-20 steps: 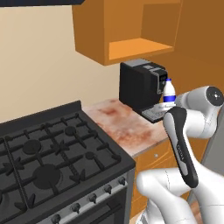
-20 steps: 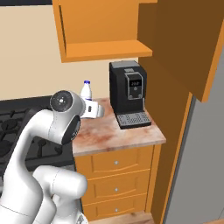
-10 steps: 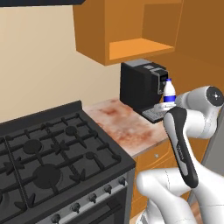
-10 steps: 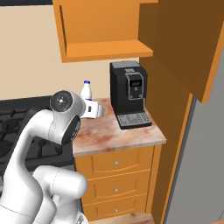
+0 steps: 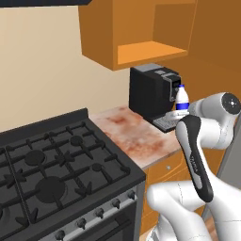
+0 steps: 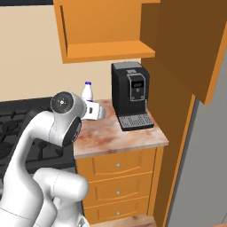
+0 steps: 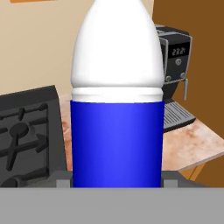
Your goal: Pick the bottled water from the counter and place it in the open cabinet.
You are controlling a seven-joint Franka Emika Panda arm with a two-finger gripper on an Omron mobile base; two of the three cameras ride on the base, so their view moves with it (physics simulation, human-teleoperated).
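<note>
Hand: our gripper (image 7: 116, 186) squeezes tight on the bottled water (image 7: 116, 100) so it can't slip | Bottle: upright in the air over the marbled counter (image 5: 136, 136), by the coffee machine (image 5: 153, 92) | Goal: the open cabinet (image 5: 141, 52) is higher up, so we judge we must lift.

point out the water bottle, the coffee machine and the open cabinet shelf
water bottle (image 7: 116, 144), hand view, blue label
coffee machine (image 6: 128, 91), right base view, front panel
open cabinet shelf (image 5: 146, 51), left base view, shelf floor
</note>
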